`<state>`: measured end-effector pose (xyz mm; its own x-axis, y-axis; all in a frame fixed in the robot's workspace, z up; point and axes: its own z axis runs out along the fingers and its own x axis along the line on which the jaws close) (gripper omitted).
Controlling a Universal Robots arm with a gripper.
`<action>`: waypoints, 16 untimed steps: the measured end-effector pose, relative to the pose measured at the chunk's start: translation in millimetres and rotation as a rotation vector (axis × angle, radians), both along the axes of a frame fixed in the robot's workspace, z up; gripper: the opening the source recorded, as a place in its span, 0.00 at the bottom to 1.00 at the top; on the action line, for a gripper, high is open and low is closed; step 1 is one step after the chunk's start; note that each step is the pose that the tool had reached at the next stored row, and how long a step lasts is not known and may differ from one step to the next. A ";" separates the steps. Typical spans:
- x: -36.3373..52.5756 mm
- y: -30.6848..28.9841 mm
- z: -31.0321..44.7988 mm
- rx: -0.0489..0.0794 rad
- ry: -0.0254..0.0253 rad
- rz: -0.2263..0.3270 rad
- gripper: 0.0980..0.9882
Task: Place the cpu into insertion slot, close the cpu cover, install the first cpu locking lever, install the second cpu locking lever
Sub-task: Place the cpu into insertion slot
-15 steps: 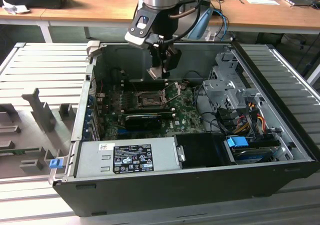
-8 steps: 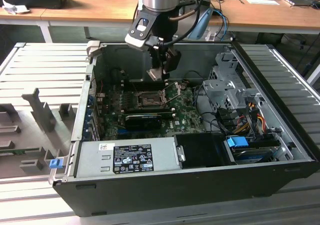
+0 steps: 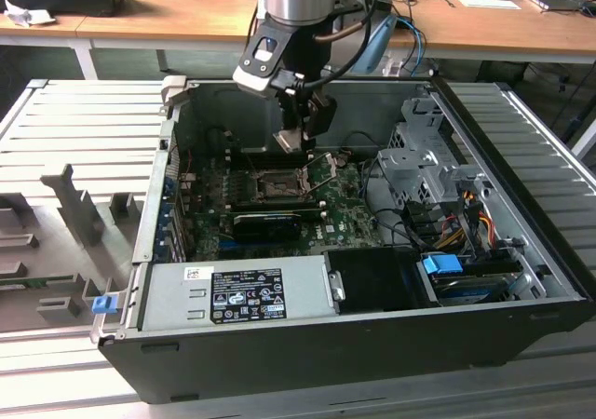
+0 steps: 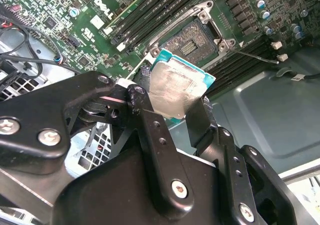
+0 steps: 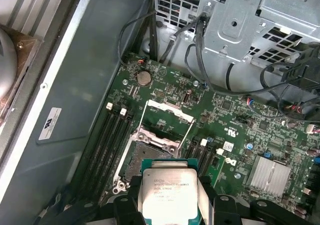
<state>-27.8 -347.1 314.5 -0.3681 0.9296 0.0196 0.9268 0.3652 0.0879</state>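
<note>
My gripper hangs inside the open computer case, shut on the cpu, a flat square chip with a pale metal face. In both wrist views the cpu sits clamped between the two black fingers, held above the board and close over the insertion slot. The slot is a dark square socket with a metal rim, partly hidden by the chip in the first wrist view. The cpu cover stands tilted up beside the slot. Thin locking levers stick out beside it.
A green circuit board lies on the case floor with long memory slots beside the socket. A black card, a power supply, a metal drive cage and loose cables crowd around.
</note>
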 end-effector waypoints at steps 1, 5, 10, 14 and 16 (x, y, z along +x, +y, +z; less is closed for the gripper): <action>0.0 0.0 -0.2 0.000 0.0001 0.000 0.48; 0.0 0.0 -1.2 0.000 0.0000 0.000 0.48; 0.0 0.0 -2.9 0.000 0.0000 0.000 0.48; 0.0 0.0 -4.2 0.000 0.0000 0.000 0.48; 0.0 0.0 -5.2 0.000 0.0000 0.000 0.48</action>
